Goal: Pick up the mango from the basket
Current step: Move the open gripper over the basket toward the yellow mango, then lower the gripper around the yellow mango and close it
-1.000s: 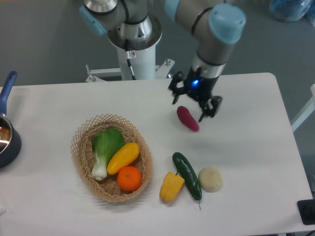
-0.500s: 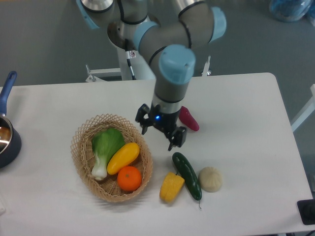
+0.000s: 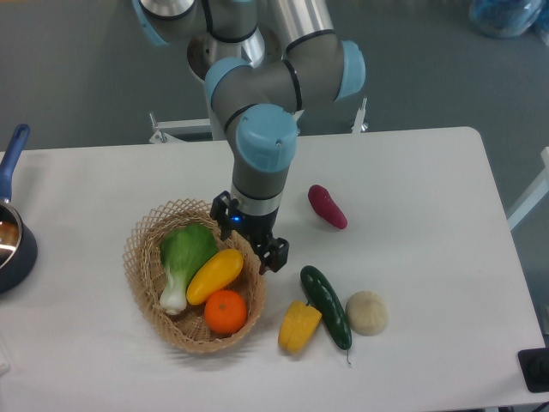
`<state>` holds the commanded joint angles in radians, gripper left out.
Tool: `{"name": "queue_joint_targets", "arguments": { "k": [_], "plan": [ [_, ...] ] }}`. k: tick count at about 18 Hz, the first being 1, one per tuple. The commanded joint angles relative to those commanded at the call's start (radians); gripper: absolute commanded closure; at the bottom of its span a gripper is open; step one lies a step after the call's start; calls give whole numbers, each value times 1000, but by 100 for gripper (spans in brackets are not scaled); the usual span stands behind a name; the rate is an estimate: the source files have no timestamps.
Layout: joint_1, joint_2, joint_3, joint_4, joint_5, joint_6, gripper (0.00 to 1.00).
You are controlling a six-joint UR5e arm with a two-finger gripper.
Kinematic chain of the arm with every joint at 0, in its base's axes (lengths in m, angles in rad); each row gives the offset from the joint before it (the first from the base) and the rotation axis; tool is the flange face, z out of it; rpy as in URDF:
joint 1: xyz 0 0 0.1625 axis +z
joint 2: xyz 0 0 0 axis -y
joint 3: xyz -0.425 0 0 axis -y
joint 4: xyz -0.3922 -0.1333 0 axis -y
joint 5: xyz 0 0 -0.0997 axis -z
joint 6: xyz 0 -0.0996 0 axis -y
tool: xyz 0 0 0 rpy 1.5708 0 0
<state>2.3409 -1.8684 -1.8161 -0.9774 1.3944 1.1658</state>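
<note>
The gripper (image 3: 249, 232) hung over the basket (image 3: 141, 236) rim, jaws wide and empty, apparently lining up on the mango (image 3: 214, 275) lying beside the orange (image 3: 226, 312).

No readable text, labels, brands or numbers, small sticker on robot base illegible

One basket (image 3: 147, 225) left of the gripper (image 3: 249, 233), holding three items: one mango (image 3: 214, 275), one orange (image 3: 226, 312), one bok choy (image 3: 184, 260). Right of gripper: one purple yam (image 3: 328, 206), one cucumber (image 3: 325, 305), one yellow pepper (image 3: 298, 326), one beige bun (image 3: 366, 312). One pot (image 3: 12, 232) far left.
</note>
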Motion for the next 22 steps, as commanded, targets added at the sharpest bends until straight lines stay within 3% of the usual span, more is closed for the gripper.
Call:
{"name": "queue_joint_targets", "arguments": {
  "k": [2,4,22],
  "plan": [
    [-17,-5,-34,69,0,-2,0],
    [-18,-14,-61,100,0,-5,0],
    [-52,-75,-55,117,2,-72,0]
  ]
}}
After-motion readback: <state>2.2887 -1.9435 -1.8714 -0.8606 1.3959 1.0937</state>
